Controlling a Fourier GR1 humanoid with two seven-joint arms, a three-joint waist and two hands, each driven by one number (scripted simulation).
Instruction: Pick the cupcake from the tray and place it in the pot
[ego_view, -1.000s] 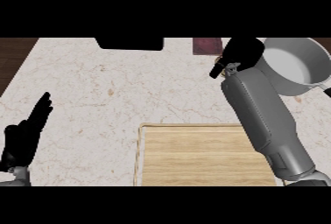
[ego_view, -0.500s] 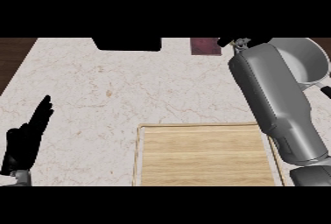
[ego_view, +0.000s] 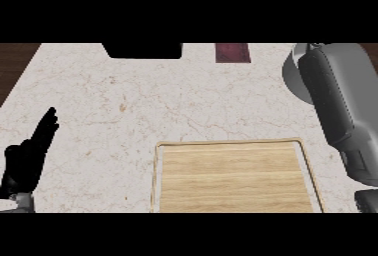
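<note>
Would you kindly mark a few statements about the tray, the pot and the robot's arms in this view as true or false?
1. A cupcake sits on the tray. False: its wooden surface shows bare.
2. The left hand rests open at the view's lower left, fingers up. True.
3. The right forearm lies across the pot, hiding most of it. True.
4. The dark red object lies on the tray. False: it lies at the counter's far edge, apart from the tray.
</note>
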